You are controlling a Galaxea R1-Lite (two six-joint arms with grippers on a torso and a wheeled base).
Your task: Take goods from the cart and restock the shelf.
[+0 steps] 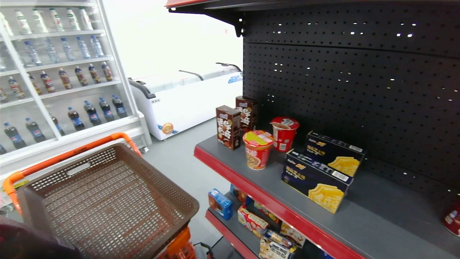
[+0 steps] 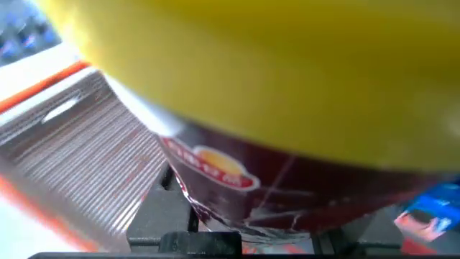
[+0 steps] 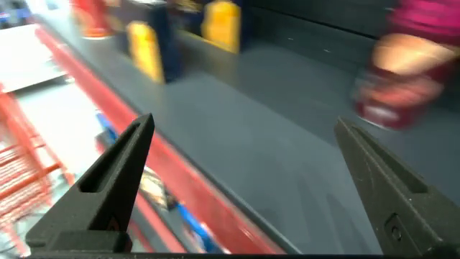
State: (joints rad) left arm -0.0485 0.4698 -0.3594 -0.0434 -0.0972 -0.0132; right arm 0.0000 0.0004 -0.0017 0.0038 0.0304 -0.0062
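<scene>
A dark red and yellow snack package point(image 2: 273, 108) sits right in front of the left wrist camera, held by my left gripper above the brown cart basket point(image 1: 169, 183), whose mesh point(image 2: 79, 158) lies below it. The package's dark red edge point(image 1: 21, 241) shows at the head view's lower left corner. My right gripper point(image 3: 251, 187) is open over the grey shelf board point(image 3: 273, 129), its fingers point(image 3: 118, 187) wide apart with nothing between them. A red package point(image 3: 395, 79) stands on the board just beyond it, also seen at the shelf's right end point(image 1: 452, 219).
The shelf point(image 1: 377, 216) carries two brown boxes point(image 1: 228, 127), two noodle cups point(image 1: 257, 149) and two dark blue boxes point(image 1: 316, 181). A lower shelf point(image 1: 251, 219) holds several packs. A drinks fridge point(image 1: 54, 72) and a chest freezer point(image 1: 187, 97) stand behind.
</scene>
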